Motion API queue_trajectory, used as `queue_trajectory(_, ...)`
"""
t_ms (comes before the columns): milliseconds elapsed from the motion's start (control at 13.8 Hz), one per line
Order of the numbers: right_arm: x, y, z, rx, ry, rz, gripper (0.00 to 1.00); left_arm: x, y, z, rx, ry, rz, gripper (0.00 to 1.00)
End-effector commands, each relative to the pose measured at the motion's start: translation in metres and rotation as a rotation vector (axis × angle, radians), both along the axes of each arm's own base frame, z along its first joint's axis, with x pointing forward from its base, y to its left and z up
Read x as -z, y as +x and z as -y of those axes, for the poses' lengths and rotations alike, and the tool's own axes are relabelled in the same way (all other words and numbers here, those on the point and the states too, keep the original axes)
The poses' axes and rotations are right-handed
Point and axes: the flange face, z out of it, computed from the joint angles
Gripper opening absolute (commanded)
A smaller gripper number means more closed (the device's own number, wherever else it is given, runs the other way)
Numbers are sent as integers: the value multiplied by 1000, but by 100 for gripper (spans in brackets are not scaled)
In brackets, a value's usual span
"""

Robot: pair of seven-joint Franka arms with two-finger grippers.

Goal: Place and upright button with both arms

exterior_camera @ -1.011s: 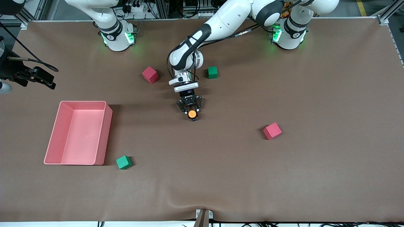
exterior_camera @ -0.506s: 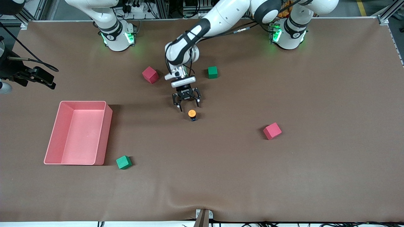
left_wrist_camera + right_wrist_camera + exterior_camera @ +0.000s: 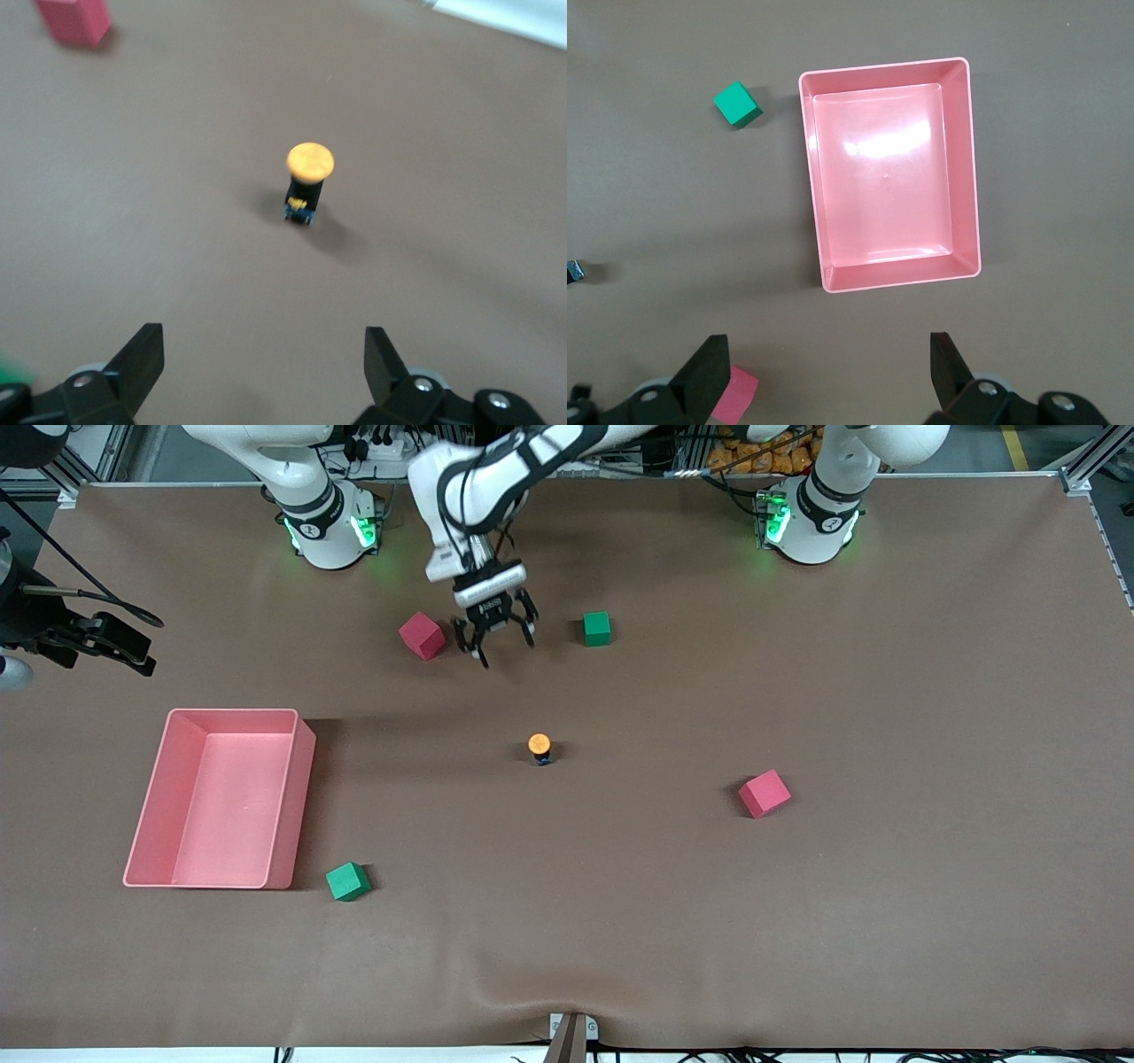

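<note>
A: Cubes first, nearest the front camera: a green cube (image 3: 347,881) sits just beside the corner of the pink tray (image 3: 283,815), toward the right arm's end of the table.

B: And the tray?

A: It rests flat on the brown table (image 3: 797,921), with nothing in it that I can see. The right wrist view looks straight down on it.

B: Next one up?

A: A pink cube (image 3: 765,793), toward the left arm's end, well apart from everything else.

B: Where is the button?

A: The button (image 3: 539,747) stands upright near the middle of the table, orange cap on top, dark body under it, a little farther from the front camera than that pink cube. Nothing touches it.

B: And farther still?

A: A second pink cube (image 3: 422,635) and a second green cube (image 3: 597,628). The left gripper (image 3: 493,640) hangs in the air over the bare table between those two, fingers spread wide and holding nothing.

B: The right gripper?

A: The right gripper (image 3: 828,367) waits up over the table by the tray, its fingers spread too, with nothing between them.
</note>
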Motion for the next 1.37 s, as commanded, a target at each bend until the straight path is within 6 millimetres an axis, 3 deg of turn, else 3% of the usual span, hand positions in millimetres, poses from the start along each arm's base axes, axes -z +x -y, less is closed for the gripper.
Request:
queue_trajectory(0,-2,-2,4,0,-5,-2,100,-91,35,-25,-72,-111,-105,100)
queue_trajectory(72,-1,-1,4,0,-5,-4,100,-114,42,-31,-73,-140,-155,100)
queue_trajectory(217,-1,-1,3,-2,-5,-5,100,-178,71,-60,-70,-214,-239,100)
queue_trajectory(433,-1,-1,3,-2,-5,-7,100,-243,136,-119,-148,-306,-250,100)
queue_trajectory(578,-1,-1,3,-2,-5,-7,100,-261,176,-153,-188,-322,-226,100)
queue_trajectory(795,-1,-1,3,-2,-5,-7,100,-292,256,-248,-186,-336,-278,100)
queue_trajectory(939,-1,-1,3,-2,-5,-7,100,-297,304,-313,-137,-322,-318,100)
queue_trajectory(1156,-1,-2,3,-2,-5,-8,100,-301,349,-401,-61,-292,-375,100)
queue_trajectory(1300,0,-1,3,-2,-5,-8,100,-308,363,-457,0,-275,-431,100)
